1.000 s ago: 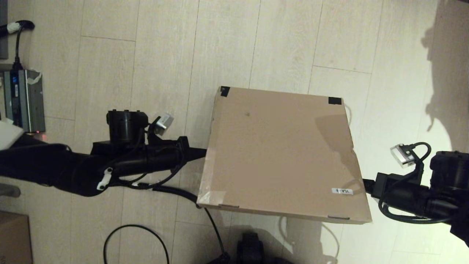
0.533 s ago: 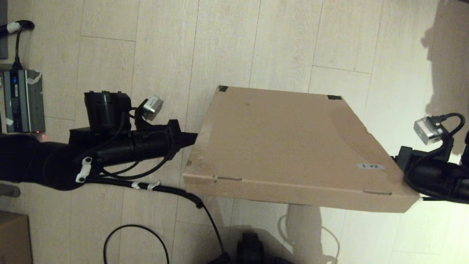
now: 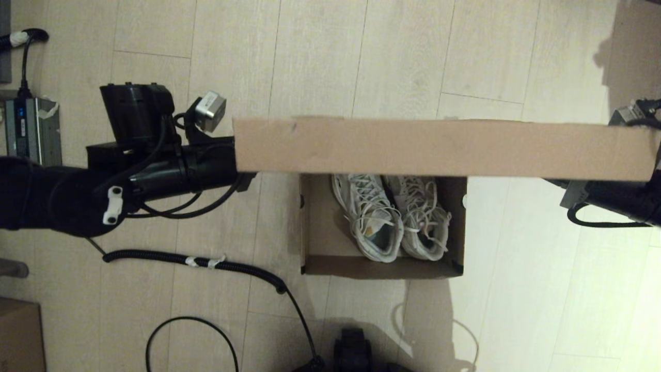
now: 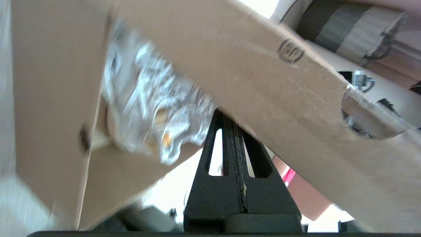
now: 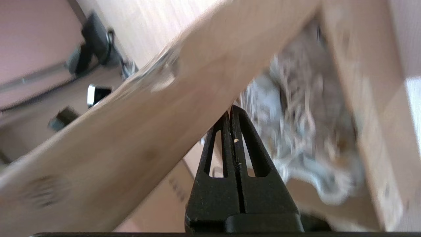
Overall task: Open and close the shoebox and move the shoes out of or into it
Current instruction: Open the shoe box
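The shoebox (image 3: 382,266) sits at centre floor, its lid (image 3: 439,147) swung from partly raised a second ago to nearly upright (opening nearly done). The shoes (image 3: 392,217) lie exposed inside. Left gripper (image 4: 232,125) at nine o'clock and right gripper (image 5: 232,115) at three o'clock, fingers pressed together, prop the lid's underside.

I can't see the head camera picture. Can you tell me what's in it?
Two robot arms are lifting the lid of a brown shoebox on a wooden floor, the left claw at one end and the right arm at the other. Inside, a pair of white shoes lies side by side.
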You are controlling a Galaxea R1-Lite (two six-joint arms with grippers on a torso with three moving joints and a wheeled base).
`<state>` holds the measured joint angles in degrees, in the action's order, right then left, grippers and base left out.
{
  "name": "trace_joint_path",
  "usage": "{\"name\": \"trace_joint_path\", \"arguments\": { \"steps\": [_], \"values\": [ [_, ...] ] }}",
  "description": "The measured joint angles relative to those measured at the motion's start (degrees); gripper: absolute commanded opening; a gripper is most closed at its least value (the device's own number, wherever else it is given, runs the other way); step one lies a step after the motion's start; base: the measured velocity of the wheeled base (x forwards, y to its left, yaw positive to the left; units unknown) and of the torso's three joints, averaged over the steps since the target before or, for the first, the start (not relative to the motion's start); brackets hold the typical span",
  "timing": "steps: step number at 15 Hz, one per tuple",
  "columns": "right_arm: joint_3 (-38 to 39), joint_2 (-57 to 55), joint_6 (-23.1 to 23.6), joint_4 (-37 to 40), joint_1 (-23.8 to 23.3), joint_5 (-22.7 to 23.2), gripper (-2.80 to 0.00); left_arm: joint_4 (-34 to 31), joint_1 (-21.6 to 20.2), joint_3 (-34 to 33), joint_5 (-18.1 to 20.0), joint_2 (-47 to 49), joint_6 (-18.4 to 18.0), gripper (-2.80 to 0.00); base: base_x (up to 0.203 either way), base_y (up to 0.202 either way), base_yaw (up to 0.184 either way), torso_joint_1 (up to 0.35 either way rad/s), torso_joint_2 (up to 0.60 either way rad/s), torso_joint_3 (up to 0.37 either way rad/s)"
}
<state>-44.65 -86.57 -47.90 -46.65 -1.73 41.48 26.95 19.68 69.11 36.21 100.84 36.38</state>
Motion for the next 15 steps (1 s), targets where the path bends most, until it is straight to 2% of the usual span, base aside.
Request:
{"name": "trace_joint_path", "arguments": {
  "steps": [3, 7, 9, 10, 12, 13, 14, 15],
  "values": [
    [-6.6, -3.0, -4.4, -0.4, -0.1, -2.4, -2.80, -0.1, 0.2, 5.4, -0.1, 1.6, 0.8, -2.80, 0.000, 0.000, 0.000, 0.000, 0.00, 0.000],
    [-14.0, -6.6, -14.5, -6.3, -3.2, -3.0, -2.80, 0.0, 0.2, 12.6, -0.3, 5.3, 1.4, -2.80, 0.000, 0.000, 0.000, 0.000, 0.00, 0.000],
    [-15.1, -7.0, -15.6, -6.5, -4.6, -2.9, -2.80, -0.1, 0.2, 16.0, -1.5, 8.4, 1.5, -2.80, 0.000, 0.000, 0.000, 0.000, 0.00, 0.000],
    [-14.6, -7.0, -14.8, -6.2, -4.9, -2.9, -2.80, -0.1, 0.2, 17.0, -2.5, 9.6, 1.5, -2.80, 0.000, 0.000, 0.000, 0.000, 0.00, 0.000],
    [-12.6, -6.8, -9.1, -3.8, -4.7, -3.0, -2.80, -0.3, 0.2, 16.8, -3.3, 10.4, 1.4, -2.80, 0.000, 0.000, 0.000, 0.000, 0.00, 0.000],
    [-11.3, -6.7, -4.0, -1.5, -4.0, -3.7, -2.80, -0.3, 0.2, 15.9, -3.7, 10.1, 1.4, -2.80, 0.000, 0.000, 0.000, 0.000, 0.00, 0.000],
    [-9.9, -6.8, 2.7, 1.5, -2.8, -5.5, -2.80, -0.4, 0.2, 14.3, -4.2, 9.2, 1.3, -2.80, 0.000, 0.000, 0.000, 0.000, 0.00, 0.000],
    [-8.4, -7.1, 11.1, 4.9, -0.7, -9.1, -2.80, -0.3, 0.2, 12.2, -5.1, 7.8, 1.0, -2.80, 0.000, 0.000, 0.000, 0.000, 0.00, 0.000]
  ]
}}
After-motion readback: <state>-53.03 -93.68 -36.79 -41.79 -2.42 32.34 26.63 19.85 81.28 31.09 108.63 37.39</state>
